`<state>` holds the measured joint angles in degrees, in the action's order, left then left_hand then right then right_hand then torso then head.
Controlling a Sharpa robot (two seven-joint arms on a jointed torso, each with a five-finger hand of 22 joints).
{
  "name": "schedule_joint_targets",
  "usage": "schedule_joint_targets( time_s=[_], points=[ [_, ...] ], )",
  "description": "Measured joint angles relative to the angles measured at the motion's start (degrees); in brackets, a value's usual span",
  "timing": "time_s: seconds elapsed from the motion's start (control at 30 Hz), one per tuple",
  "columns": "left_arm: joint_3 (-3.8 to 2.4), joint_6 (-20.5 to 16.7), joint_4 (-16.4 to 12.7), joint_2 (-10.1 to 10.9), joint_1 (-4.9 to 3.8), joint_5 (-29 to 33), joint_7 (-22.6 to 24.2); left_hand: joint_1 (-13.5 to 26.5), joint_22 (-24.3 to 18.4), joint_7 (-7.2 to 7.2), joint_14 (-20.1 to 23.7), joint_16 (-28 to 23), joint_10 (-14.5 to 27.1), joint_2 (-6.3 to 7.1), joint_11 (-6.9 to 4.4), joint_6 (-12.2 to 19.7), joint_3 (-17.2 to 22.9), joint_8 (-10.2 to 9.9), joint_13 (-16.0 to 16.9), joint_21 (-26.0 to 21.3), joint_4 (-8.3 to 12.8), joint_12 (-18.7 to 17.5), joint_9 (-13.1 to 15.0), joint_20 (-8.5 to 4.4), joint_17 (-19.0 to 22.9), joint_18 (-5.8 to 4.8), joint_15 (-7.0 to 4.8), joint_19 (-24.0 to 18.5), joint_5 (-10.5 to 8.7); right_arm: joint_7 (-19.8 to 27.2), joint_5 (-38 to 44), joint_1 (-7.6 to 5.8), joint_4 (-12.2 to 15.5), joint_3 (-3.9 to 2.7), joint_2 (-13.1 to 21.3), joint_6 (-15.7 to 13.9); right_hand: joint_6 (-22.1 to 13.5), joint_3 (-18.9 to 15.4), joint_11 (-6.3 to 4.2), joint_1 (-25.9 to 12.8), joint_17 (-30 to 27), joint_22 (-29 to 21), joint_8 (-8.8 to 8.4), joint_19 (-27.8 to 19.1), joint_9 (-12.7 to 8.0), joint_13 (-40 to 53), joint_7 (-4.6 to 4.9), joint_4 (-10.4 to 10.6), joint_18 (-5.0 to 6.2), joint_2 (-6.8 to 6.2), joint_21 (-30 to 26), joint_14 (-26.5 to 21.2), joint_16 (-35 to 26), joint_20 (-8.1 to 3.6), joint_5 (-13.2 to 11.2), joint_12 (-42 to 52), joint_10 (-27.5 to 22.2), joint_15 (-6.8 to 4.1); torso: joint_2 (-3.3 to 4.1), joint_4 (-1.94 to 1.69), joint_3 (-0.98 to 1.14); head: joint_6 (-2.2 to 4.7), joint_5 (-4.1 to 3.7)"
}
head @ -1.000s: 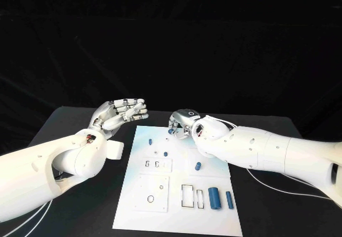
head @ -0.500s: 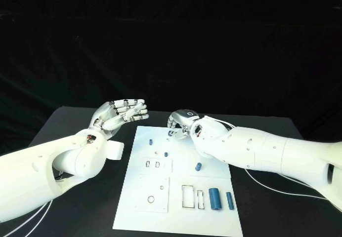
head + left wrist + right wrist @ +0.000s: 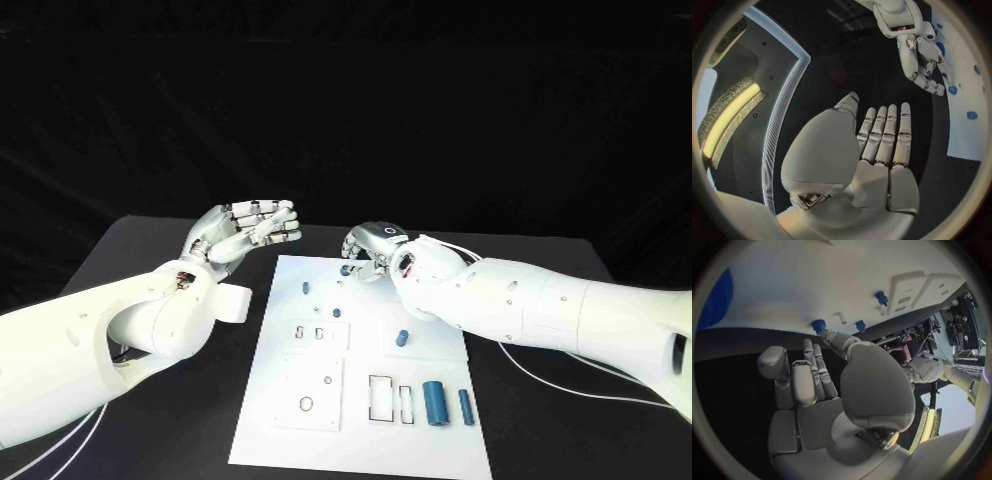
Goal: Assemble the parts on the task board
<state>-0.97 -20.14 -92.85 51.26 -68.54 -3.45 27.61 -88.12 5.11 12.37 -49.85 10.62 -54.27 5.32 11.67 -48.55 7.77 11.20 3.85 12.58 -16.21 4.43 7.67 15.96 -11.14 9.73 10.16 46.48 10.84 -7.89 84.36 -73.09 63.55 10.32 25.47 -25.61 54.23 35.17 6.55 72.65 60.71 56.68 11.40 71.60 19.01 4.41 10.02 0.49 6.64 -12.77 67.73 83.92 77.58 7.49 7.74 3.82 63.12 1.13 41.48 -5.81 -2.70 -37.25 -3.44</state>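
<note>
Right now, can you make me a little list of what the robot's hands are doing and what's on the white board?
left hand: raised beside the board's far left corner, holds nothing
right hand: at the board's far edge, fingertips at a small blue part; grip unclear
board: white, flat on the black table
big parts: two blue cylinders lying near the right edge
small parts: a few blue pegs farther up

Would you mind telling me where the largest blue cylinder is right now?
In the head view, the largest blue cylinder lies on the task board near its near right corner, between a rectangular slot and a thinner blue cylinder.
</note>
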Motion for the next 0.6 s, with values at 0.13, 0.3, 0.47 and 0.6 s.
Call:
schedule_joint_targets(
  time_s=[0.13,0.3,0.47,0.6],
  points=[
    [0.0,0.04,0.17,0.1,-0.01,0.0,-0.01,0.0,0.0,0.0,0.0,0.0,0.0,0.0,0.0,0.0,0.0,0.0,0.0,0.0,0.0,0.0,0.0,0.0,0.0,0.0,0.0,0.0,0.0,0.02,-0.42,-0.07,2.78,-0.08,3.06,-0.42,0.0,-0.08,0.0,0.0,-0.06,-0.03,0.0,0.0,0.0,0.0,0.0,0.08,0.01,0.0,0.0,0.0,0.0,0.0,0.0,0.07,0.0,0.0,-0.06,0.13,0.01,0.15,-0.02],
    [0.0,0.13,0.46,0.33,-0.01,0.0,-0.02,0.0,0.0,0.0,0.0,-0.22,0.0,0.0,0.0,0.0,0.16,0.0,0.0,0.0,0.16,0.0,0.0,0.0,0.01,-0.01,0.0,0.0,0.0,-0.03,-1.98,-0.69,8.26,-0.46,8.8,-0.94,-0.09,-1.68,-0.33,-0.76,0.49,0.94,-0.49,0.0,0.06,0.27,-0.06,0.51,0.0,-1.37,0.0,0.0,0.0,0.0,0.0,1.94,2.02,0.0,-0.14,0.41,0.05,0.42,0.07],
    [0.02,0.22,0.81,0.47,-0.01,0.0,-0.02,0.0,0.01,0.0,0.0,-0.22,0.0,0.0,0.0,0.0,0.16,0.0,0.0,0.0,0.16,0.0,0.0,0.0,0.01,-0.01,0.0,0.0,0.0,-0.12,-5.13,-1.78,12.16,-0.81,13.27,-1.0,-3.26,-6.04,-0.55,-0.92,0.91,1.76,-2.68,0.56,-0.25,1.61,-0.37,0.94,0.0,-2.71,0.0,0.0,0.33,-0.55,0.0,4.74,5.72,0.0,-0.31,0.74,0.18,0.61,0.13],
    [0.02,0.32,1.04,0.49,-0.01,0.0,-0.02,0.0,0.01,0.0,0.0,-0.22,0.0,0.0,0.0,0.0,0.16,0.0,0.0,0.0,0.16,0.0,0.0,0.0,0.01,-0.01,0.0,0.0,0.0,-0.13,-10.02,-2.4,11.98,-0.93,14.98,-0.57,-5.69,-16.15,-2.38,3.04,2.57,3.68,-2.33,1.89,0.42,7.35,-0.67,1.28,0.0,-0.71,1.24,0.1,1.69,-1.89,0.01,12.69,11.21,-1.36,-0.47,0.98,0.29,0.7,0.13]
  ],
)
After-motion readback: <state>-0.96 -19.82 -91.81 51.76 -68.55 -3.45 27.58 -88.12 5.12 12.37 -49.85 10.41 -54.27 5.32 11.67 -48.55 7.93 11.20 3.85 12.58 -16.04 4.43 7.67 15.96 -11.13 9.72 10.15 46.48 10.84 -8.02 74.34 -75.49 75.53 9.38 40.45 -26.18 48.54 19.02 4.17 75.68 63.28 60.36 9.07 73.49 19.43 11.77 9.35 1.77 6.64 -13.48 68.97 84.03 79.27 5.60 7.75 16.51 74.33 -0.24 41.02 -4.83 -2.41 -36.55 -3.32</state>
